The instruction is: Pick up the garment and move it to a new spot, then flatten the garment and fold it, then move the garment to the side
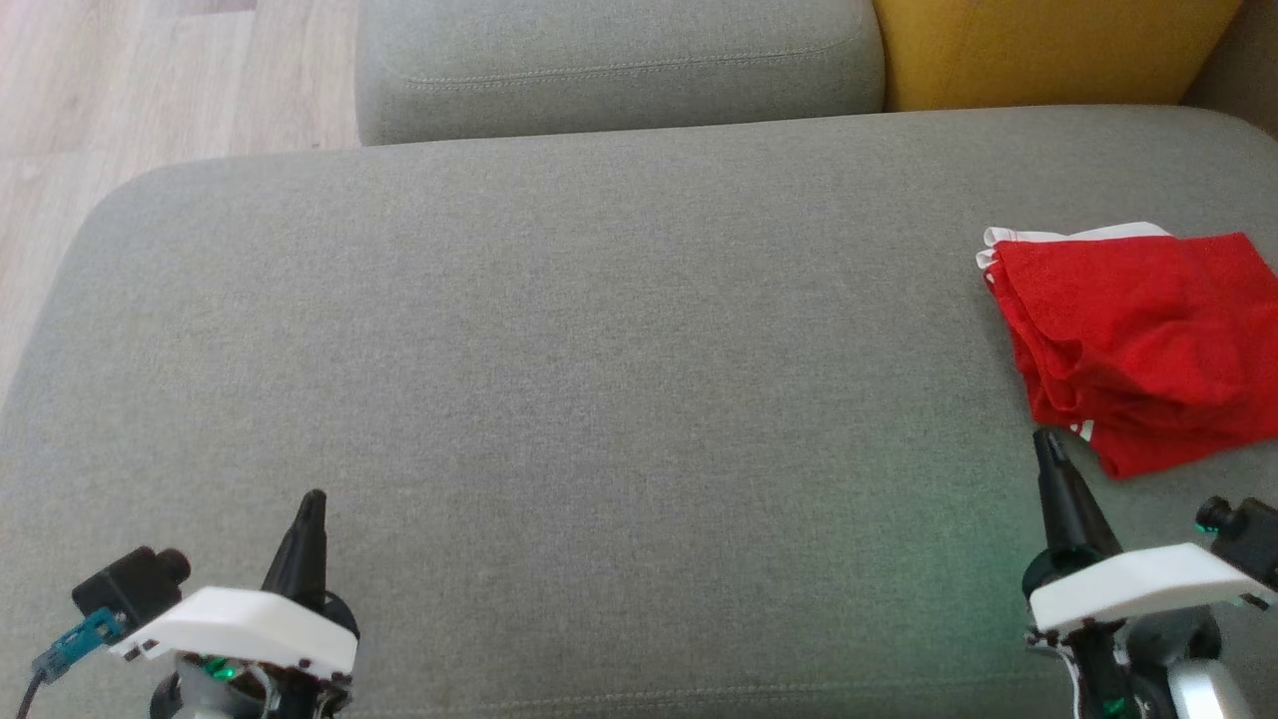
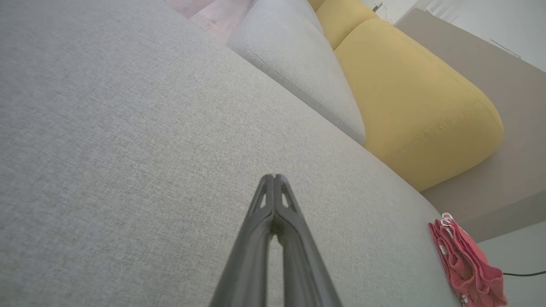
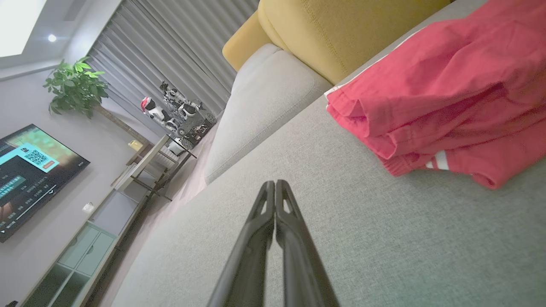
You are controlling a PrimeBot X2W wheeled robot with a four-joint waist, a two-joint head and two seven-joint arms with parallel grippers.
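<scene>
I see the red garment [image 1: 1138,340] lying in loose stacked layers at the right end of the grey sofa seat [image 1: 599,350]. That fits either a finished fold set aside or a pile waiting to be carried over, so I won't commit to one. My left gripper [image 1: 312,499] rests low over bare seat well away from it, fingers pressed together and holding nothing. My right gripper [image 1: 1045,436] is also closed and empty, its tip just beside the garment's near-left corner. Whatever comes next, I'd lift that arm straight up, not sweep it sideways, so it doesn't drag the layers. The stacked fold edges face my left, toward the seat's middle, and the white-trimmed edge faces away, toward the yellow cushion [image 1: 1048,50]. The long axis seems to run left-right, but the head view cuts off its right part.
</scene>
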